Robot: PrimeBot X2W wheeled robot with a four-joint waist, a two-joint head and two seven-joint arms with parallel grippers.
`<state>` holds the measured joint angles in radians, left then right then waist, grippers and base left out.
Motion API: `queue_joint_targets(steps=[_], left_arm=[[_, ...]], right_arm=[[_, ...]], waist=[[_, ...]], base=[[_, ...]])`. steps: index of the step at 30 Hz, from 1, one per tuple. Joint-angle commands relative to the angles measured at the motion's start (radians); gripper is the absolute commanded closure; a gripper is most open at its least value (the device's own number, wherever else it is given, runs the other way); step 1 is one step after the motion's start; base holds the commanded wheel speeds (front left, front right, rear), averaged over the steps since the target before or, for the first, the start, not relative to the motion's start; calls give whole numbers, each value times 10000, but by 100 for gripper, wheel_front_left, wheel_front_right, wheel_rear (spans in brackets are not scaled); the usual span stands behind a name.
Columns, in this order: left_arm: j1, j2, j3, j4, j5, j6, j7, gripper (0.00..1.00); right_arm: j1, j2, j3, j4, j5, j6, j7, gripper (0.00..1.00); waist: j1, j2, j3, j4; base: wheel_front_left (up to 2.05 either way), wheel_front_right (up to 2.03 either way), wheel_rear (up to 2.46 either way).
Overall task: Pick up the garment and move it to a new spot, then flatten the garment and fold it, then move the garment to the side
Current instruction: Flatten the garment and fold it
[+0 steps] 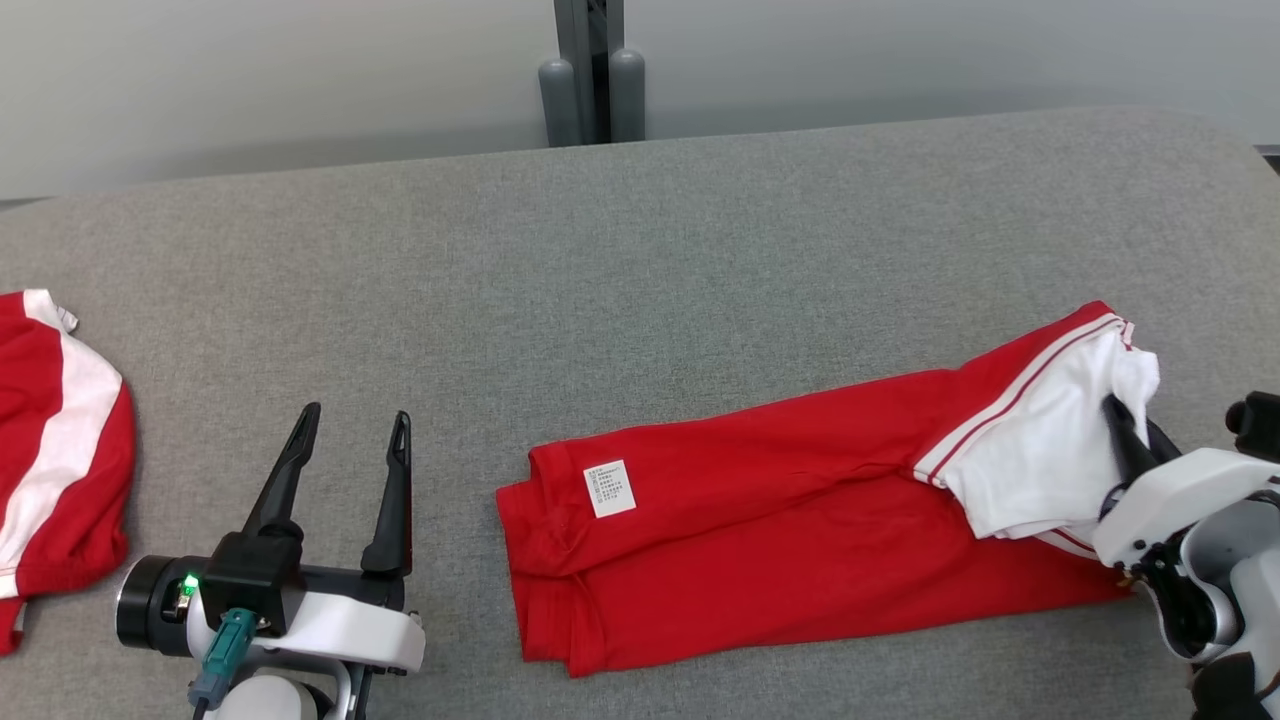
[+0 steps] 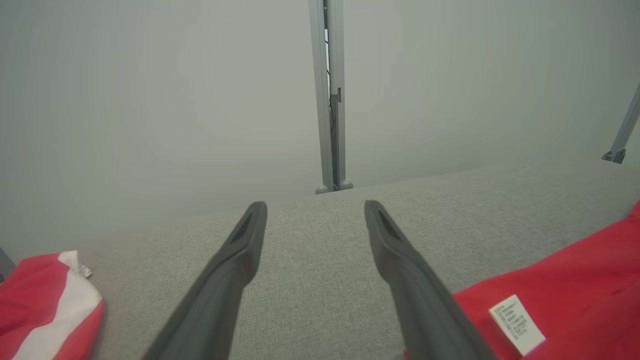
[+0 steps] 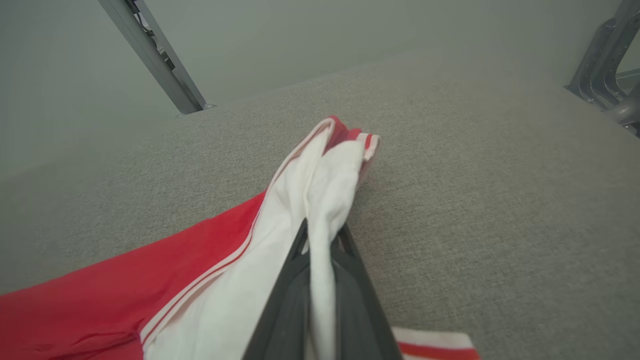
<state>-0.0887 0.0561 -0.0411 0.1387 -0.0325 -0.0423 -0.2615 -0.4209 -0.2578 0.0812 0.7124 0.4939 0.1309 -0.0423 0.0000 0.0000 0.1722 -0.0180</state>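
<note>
The soft red garment point(image 1: 760, 520) with a white part at one end lies folded long and flat on the grey cloth table point(image 1: 640, 250), a bit to my right of the middle. A small white tag point(image 1: 609, 489) sits near its left end. My right claw point(image 1: 1118, 412) is pinched tight on the white part at the right end, and the cloth bunches up between my two dark fingers. My left claw point(image 1: 357, 412) is wide apart and holds nothing. It is near the garment's left end, not touching it. Far to my left lies another red and white cloth point(image 1: 50, 450). A grey metal post point(image 1: 590, 70) stands behind the table.
</note>
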Motion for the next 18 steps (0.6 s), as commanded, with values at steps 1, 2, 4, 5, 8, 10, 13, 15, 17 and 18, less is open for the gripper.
queue_joint_targets(steps=[1,2,4,5,8,10,13,15,17,18], left_arm=[[-47,40,18,14,-76,73,-31,0],[-15,38,18,32,-98,79,-31,0],[41,19,20,50,-179,113,-31,0],[69,12,60,57,-273,119,-31,0],[140,-7,52,105,-401,161,-32,0],[185,-23,1,135,-423,185,-32,0],[242,-26,-19,135,-486,227,-32,0],[328,-33,-56,154,-517,241,-32,0],[384,-32,-58,152,-536,264,-32,0],[404,-33,-58,151,-561,282,-32,0]], right_arm=[[130,68,46,-348,271,-1,213,100],[238,131,84,-605,381,-1,397,100],[447,198,79,-1135,583,-1,794,100],[544,301,23,-1407,737,-1,1034,100],[942,745,54,-2377,1160,1,1913,100],[1393,1145,-75,-3452,1401,1,2756,100],[1799,1617,-278,-4432,1529,3,3530,100],[2106,1845,-351,-5031,1655,3,4037,100],[2383,1997,-411,-5530,1821,3,4485,100],[2525,2031,-418,-5740,1933,3,4687,100]], waist=[[0,0,-88,-36],[0,0,-142,-50],[0,0,-258,-69],[0,0,-309,-75],[0,0,-477,-63],[0,0,-644,-40],[0,0,-791,14],[0,0,-883,82],[0,0,-964,156],[0,0,-1002,195]], base=[[0,0,0],[0,0,0],[0,0,0],[0,0,0],[0,0,0],[0,0,0],[0,0,0],[0,0,0],[0,0,0],[0,0,0]])
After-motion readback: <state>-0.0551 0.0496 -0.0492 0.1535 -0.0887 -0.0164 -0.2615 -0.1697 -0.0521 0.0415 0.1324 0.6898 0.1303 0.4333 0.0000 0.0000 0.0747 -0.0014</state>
